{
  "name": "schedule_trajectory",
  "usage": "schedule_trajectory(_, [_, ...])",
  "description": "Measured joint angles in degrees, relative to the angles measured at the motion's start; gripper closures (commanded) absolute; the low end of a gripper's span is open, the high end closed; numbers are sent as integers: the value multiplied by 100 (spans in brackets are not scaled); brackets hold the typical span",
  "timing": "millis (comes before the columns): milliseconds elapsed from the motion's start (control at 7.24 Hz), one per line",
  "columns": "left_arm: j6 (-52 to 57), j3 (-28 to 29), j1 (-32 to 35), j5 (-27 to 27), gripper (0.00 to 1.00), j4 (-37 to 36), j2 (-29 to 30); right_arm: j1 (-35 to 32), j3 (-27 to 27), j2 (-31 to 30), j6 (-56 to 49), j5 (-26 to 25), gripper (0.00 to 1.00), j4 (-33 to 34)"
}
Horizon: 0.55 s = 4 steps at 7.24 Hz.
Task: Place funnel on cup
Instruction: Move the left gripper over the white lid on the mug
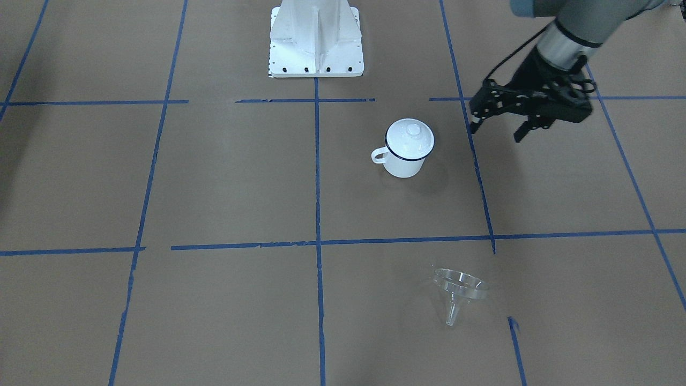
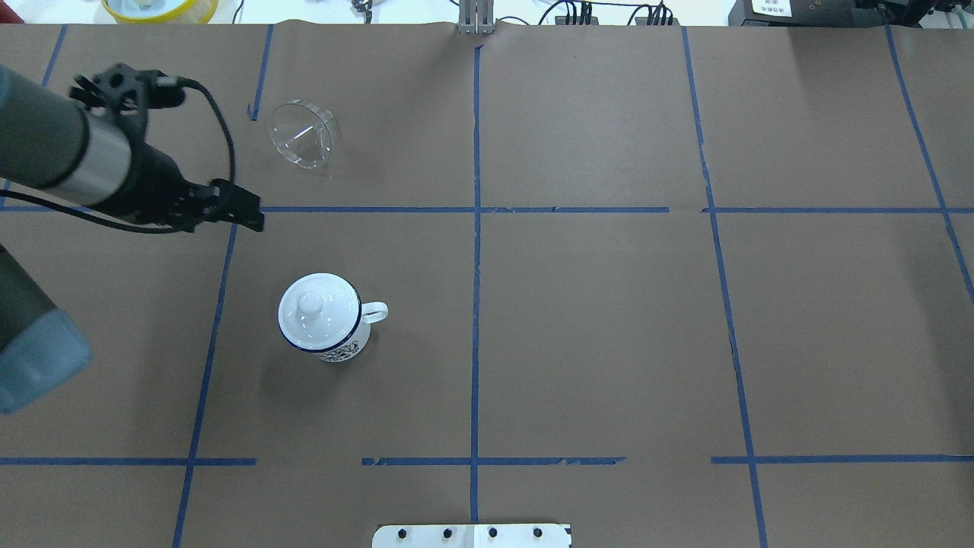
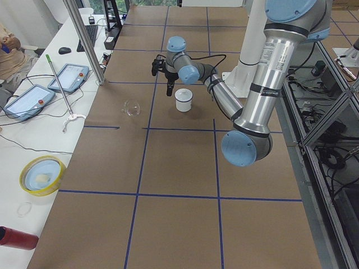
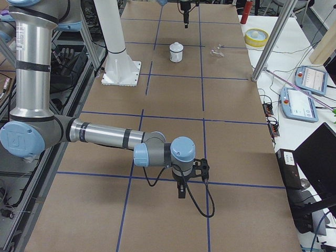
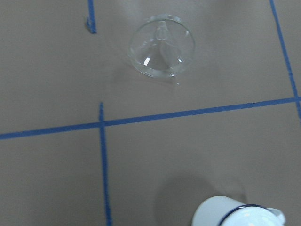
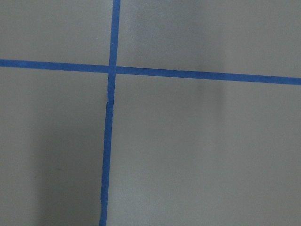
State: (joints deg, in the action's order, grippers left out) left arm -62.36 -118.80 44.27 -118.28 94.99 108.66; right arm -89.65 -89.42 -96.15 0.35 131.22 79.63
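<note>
The clear funnel [image 1: 460, 289] lies on its side on the brown paper; it also shows in the overhead view [image 2: 303, 135] and the left wrist view [image 5: 161, 47]. The cup [image 1: 403, 158] is a white mug with a dark blue rim, standing upright with a round white knobbed lid [image 1: 410, 136] on top; it also shows from overhead [image 2: 326, 335]. My left gripper [image 1: 497, 131] [image 2: 251, 218] hovers open and empty above the table, beside the mug and apart from it, between mug and funnel. My right gripper [image 4: 181, 191] shows only in the exterior right view, far from both; it is empty, but I cannot tell whether it is open.
The robot's white base [image 1: 316, 43] stands at the table's robot side. Blue tape lines [image 1: 317, 241] cross the paper. A yellow bowl [image 2: 160, 7] and cables lie beyond the table's far edge. Tablets [image 3: 25, 101] lie on the side bench.
</note>
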Motion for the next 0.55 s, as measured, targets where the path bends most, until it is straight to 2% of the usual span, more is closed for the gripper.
schedule_trajectory(276, [-838, 29, -818, 652, 0, -726, 585, 0, 1, 0, 0, 0, 0, 0])
schedule_trajectory(553, [-1073, 88, -1097, 984, 6, -995, 730, 0, 3, 0, 0, 0, 0, 0])
